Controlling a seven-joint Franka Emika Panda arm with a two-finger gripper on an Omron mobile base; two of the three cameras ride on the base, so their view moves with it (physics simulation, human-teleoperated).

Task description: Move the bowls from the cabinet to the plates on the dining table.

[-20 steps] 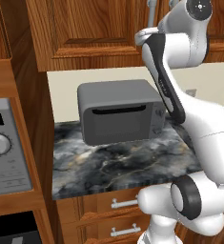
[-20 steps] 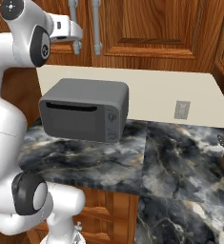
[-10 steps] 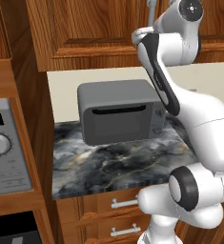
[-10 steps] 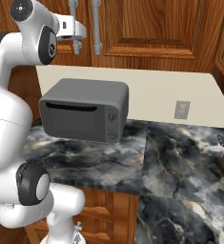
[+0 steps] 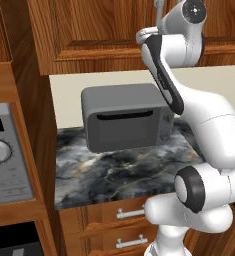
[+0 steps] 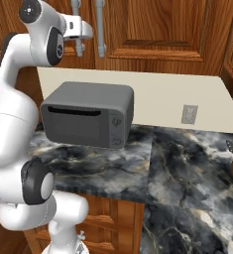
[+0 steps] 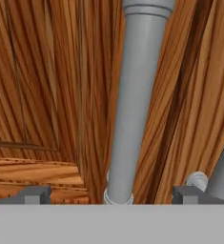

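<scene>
Hand view, your gripper sits wide open at frame bottom, empty, tips either side of a silver bar handle running up the centre, closed cabinet door right behind it, filling the frame.

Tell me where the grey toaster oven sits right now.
The boxy grey toaster oven sits on the dark marbled counter against the cream backsplash, below the closed reddish-brown wooden cabinet, left of centre in the right base view.
</scene>
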